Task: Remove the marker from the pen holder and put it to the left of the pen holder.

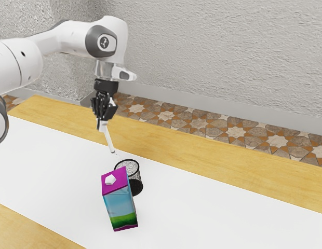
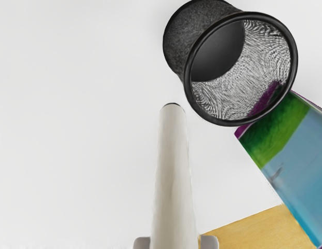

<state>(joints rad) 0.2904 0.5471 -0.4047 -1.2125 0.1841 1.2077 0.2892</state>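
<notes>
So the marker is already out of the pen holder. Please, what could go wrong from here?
The claw grips the marker near its upper end, so it might twist or slip when its free end meets the table.
The marker hangs at a slant; released like this, it would probably fall over and could roll.
The carton stands close by the pen holder, so a bump to one may disturb the other.

The arm (image 1: 65, 37) reaches in from the exterior view's left, its end effector (image 1: 102, 123) pointing down, clamped.
</notes>
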